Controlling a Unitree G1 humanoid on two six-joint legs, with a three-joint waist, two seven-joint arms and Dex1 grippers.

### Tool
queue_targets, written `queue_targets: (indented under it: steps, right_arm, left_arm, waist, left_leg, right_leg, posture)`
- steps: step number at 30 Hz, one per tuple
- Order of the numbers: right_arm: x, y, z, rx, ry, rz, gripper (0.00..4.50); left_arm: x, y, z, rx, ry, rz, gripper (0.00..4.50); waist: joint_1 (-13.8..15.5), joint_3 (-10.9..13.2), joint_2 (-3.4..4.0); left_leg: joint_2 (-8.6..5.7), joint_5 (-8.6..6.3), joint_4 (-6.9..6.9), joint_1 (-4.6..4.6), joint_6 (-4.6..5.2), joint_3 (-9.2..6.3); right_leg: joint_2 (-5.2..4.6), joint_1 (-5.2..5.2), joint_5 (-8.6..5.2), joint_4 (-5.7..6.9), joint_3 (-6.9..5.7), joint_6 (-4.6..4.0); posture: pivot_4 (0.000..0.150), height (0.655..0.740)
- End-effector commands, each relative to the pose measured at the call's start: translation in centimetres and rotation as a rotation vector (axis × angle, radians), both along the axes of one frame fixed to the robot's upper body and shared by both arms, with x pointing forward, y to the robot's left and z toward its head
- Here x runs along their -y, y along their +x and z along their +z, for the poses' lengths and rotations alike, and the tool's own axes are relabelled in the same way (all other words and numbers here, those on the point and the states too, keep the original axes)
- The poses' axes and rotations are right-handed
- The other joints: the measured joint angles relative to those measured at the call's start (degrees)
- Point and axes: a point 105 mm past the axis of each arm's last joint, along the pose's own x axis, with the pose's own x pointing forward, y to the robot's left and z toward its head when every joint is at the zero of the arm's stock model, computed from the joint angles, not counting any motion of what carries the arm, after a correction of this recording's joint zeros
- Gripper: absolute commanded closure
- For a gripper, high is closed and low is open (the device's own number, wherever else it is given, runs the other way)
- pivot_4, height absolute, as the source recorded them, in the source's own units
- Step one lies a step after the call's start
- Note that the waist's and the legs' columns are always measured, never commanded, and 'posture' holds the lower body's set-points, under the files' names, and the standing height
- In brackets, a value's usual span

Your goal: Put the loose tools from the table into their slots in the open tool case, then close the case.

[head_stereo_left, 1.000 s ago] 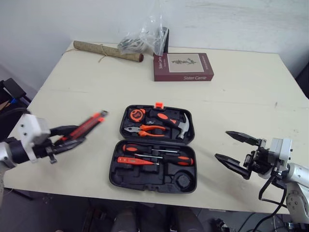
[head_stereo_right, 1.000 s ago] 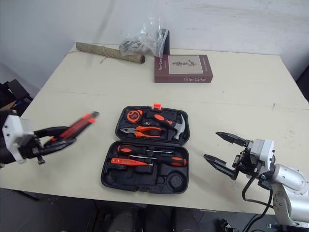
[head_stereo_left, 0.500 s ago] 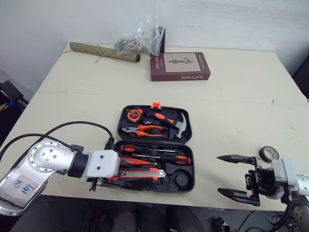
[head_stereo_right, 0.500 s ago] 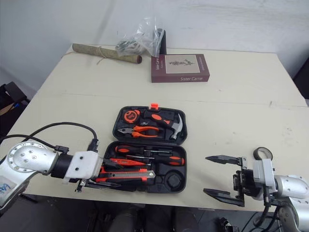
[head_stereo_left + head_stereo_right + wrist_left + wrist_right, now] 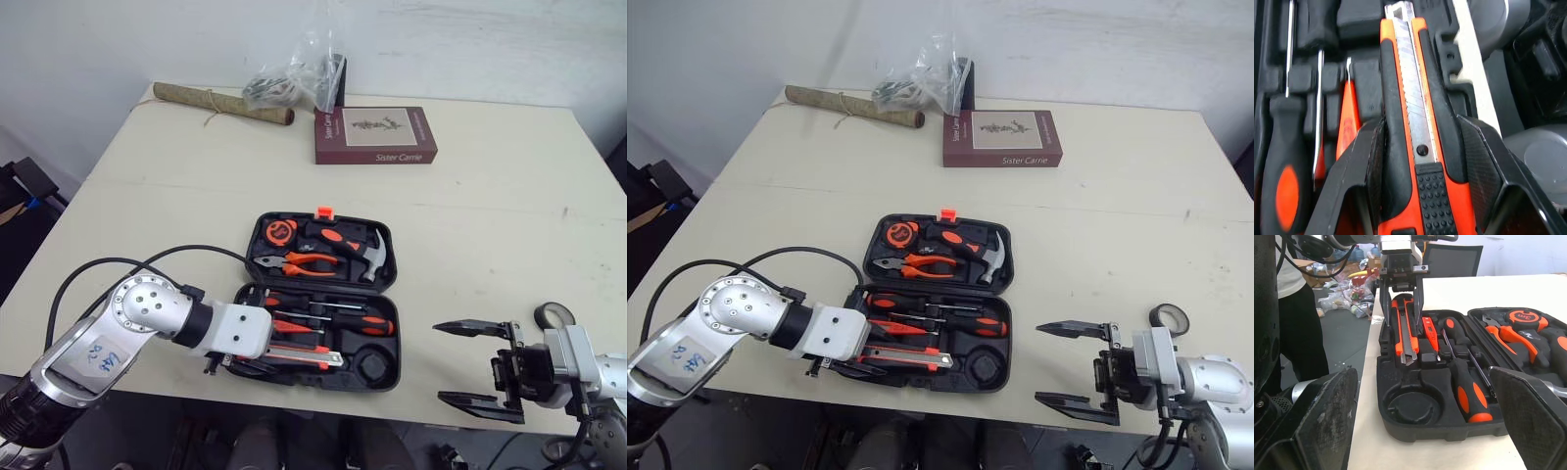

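Note:
The black tool case [image 5: 392, 372] lies open mid-table, lid half away from me. My left gripper [image 5: 257, 358] is shut on an orange and black utility knife [image 5: 309, 356] and holds it low along the near half of the case. In the left wrist view the knife [image 5: 1409, 117] sits between both fingers [image 5: 1484, 156], beside the screwdrivers [image 5: 1283, 196]. My right gripper [image 5: 439, 361] is open and empty over the table's near edge, right of the case. A black tape roll [image 5: 554, 314] lies on the table by my right wrist.
Pliers [image 5: 294, 262], a hammer [image 5: 358, 250] and a tape measure [image 5: 279, 232] sit in the far half. A round recess [image 5: 370, 362] is at the near right corner. A maroon book [image 5: 375, 135], a rolled mat [image 5: 220, 102] and a plastic bag [image 5: 294, 73] lie at the back.
My left gripper carried the utility knife from left of the case into its near half. The right gripper moved toward the near edge and turned on its side.

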Motion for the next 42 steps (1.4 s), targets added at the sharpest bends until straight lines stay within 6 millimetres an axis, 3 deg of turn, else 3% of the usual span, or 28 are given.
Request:
queue_targets:
  steps: [1,13,18,20,22,27,33,36,40,42]
  right_arm:
    - [-0.3,-0.3,0.5,0.031,0.000,0.008,0.00]
    - [-0.1,-0.5,0.0,0.028,-0.002,-0.022,0.00]
    - [0.1,-0.6,-0.3,0.026,-0.002,-0.030,0.00]
    - [0.1,-0.7,-0.4,0.024,-0.003,-0.034,0.00]
    - [0.2,-0.8,-0.5,0.022,-0.004,-0.037,0.00]
    - [0.5,-0.9,-0.8,0.014,-0.011,-0.041,0.00]
    - [0.6,-0.9,-1.0,0.004,-0.014,-0.051,0.00]
    - [0.7,-0.9,-1.1,-0.002,-0.016,-0.055,0.00]
    - [0.7,-0.7,-1.3,-0.008,-0.018,-0.058,0.00]
    - [0.7,-0.7,-1.5,-0.011,-0.019,-0.060,0.00]
  left_arm:
    - [0.5,0.0,-0.1,0.006,0.015,-0.011,2.91]
    - [1.1,0.5,-1.0,0.002,0.048,0.032,2.91]
    - [1.8,0.7,-0.8,0.013,-0.013,0.029,2.91]
    - [3.1,1.3,0.5,0.079,-0.130,0.015,1.89]
    - [3.4,1.0,1.2,0.096,-0.161,-0.044,1.17]
    - [0.3,0.0,0.8,0.035,-0.052,-0.079,1.17]
    - [0.5,0.3,2.7,0.056,-0.251,-0.039,1.17]
    - [0.4,-0.4,2.5,0.025,-0.329,-0.064,1.88]
    - [0.9,-0.8,1.6,-0.013,-0.363,-0.072,3.74]
    - [1.4,-0.5,0.7,-0.016,-0.372,-0.062,4.45]
  waist:
    - [0.0,0.0,0.00]
    - [0.1,0.0,0.00]
    - [0.1,0.0,0.00]
    - [0.3,0.0,0.02]
    - [0.4,0.0,-0.03]
    - [-0.3,0.0,0.03]
    - [0.2,0.0,0.08]
    - [0.1,0.0,0.08]
    - [0.1,0.0,0.08]
    - [0.1,0.0,0.09]
  left_leg:
    - [0.00,0.00,0.01,0.00,0.00,0.00]
    - [-0.01,0.00,0.03,0.00,0.00,-0.01]
    - [-0.01,0.00,0.03,0.01,0.01,-0.02]
    - [-0.02,0.00,0.05,0.01,0.01,-0.01]
    - [-0.04,0.01,0.12,-0.03,0.06,-0.06]
    - [0.03,0.04,0.03,0.03,-0.01,-0.03]
    - [0.01,0.04,0.07,0.03,0.01,-0.06]
    - [-0.01,0.03,0.06,0.03,0.03,-0.07]
    - [0.00,0.04,0.08,0.05,0.02,-0.06]
    - [0.00,0.04,0.08,0.06,0.01,-0.06]
  right_leg:
    - [0.00,0.00,0.00,0.01,0.00,0.00]
    - [0.00,0.02,0.00,0.01,0.00,0.00]
    - [-0.01,0.03,0.00,0.02,0.00,0.00]
    - [-0.02,0.04,0.00,0.01,0.00,0.00]
    - [-0.06,0.06,0.00,0.01,-0.03,0.00]
    - [0.02,0.03,0.00,0.02,-0.02,0.00]
    - [-0.02,0.07,0.00,0.02,-0.02,0.00]
    - [-0.04,0.07,0.00,0.03,-0.03,0.00]
    - [-0.03,0.08,0.00,0.03,-0.04,0.00]
    - [-0.03,0.09,0.00,0.04,-0.03,0.00]
  posture:
    - [0.150,0.7400]
    - [0.150,0.7400]
    - [0.150,0.7400]
    - [0.150,0.7400]
    - [0.150,0.7400]
    - [0.150,0.7400]
    - [0.150,0.7400]
    - [0.150,0.7400]
    - [0.150,0.7400]
    - [0.150,0.7400]
